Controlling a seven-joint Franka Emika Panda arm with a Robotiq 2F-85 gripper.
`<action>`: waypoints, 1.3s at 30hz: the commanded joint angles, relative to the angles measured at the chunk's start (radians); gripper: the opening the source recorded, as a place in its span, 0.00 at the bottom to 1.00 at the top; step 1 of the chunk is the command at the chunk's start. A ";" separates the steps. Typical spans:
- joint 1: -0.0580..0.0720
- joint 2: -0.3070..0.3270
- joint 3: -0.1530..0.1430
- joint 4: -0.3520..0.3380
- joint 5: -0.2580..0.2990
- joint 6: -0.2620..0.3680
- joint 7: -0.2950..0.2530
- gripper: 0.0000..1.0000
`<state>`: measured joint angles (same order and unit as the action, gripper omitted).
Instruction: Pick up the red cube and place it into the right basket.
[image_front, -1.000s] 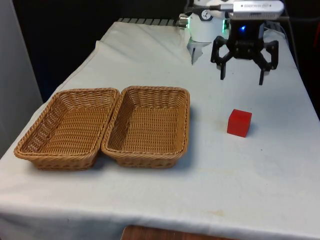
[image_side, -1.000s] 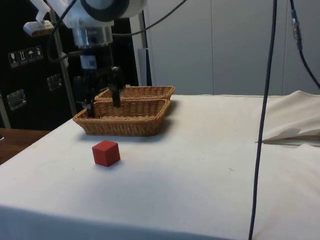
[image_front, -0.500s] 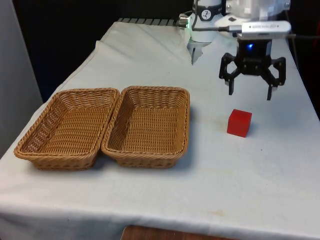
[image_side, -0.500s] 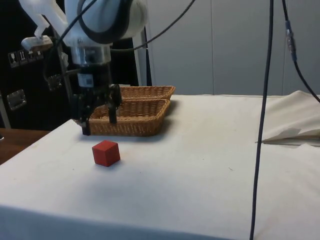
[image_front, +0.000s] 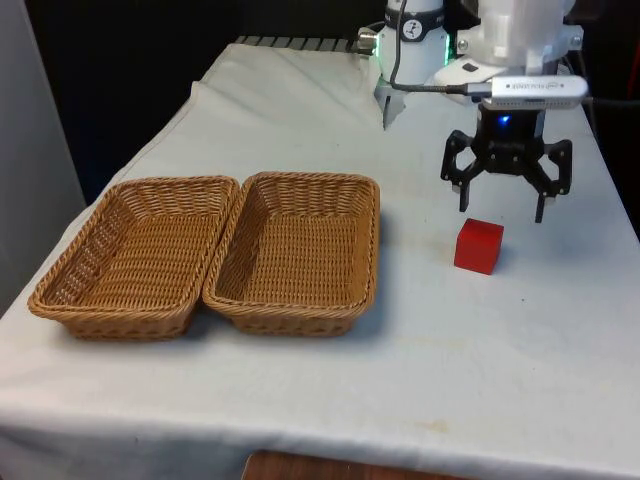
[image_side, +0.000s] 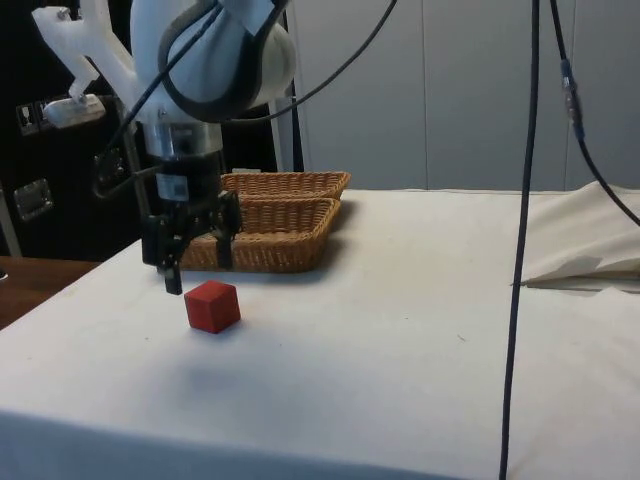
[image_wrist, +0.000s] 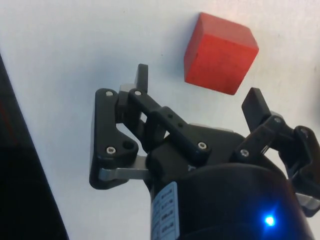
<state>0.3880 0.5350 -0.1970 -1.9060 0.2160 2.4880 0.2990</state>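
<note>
Closing in on the red cube (image_front: 479, 246) is the step in hand, I'd say: the gripper (image_front: 506, 203) hangs a little above the cloth, just behind the cube toward the robot, not over it.

To do it well:
- Shift toward the cube until it sits between the fingertips (image_wrist: 143, 76), then drop straight down. In the wrist view the cube (image_wrist: 220, 53) lies beyond the tips, off to one side, so lateral alignment isn't there.
- The cube looks turned a bit relative to the finger line. I'd rotate the wrist so the pads meet two flat faces, not corners.
- Go low enough to grip mid-height, stopping short of the table (image_front: 300, 110), or the cloth may bunch.
- Lift high enough to clear the wicker rim before carrying across.

Gripper: jaws spread wide, clearly wider than the cube, holding nothing and touching nothing. The side view puts the gripper (image_side: 196, 277) just beside the cube (image_side: 212, 306), with a visible gap.

Cube sits flat on the white cloth, on the front view's right, well apart from the right basket (image_front: 371, 240). The left basket (image_front: 60, 280) touches its neighbour along one long rim. Both baskets look empty.
</note>
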 joint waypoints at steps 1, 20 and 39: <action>-0.003 0.010 0.001 0.007 0.000 0.002 -0.004 1.00; -0.005 0.100 -0.008 0.048 -0.009 0.016 -0.002 1.00; -0.002 0.104 -0.011 0.048 -0.051 0.018 0.037 0.02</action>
<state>0.3820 0.6380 -0.2040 -1.8580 0.1690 2.5000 0.3290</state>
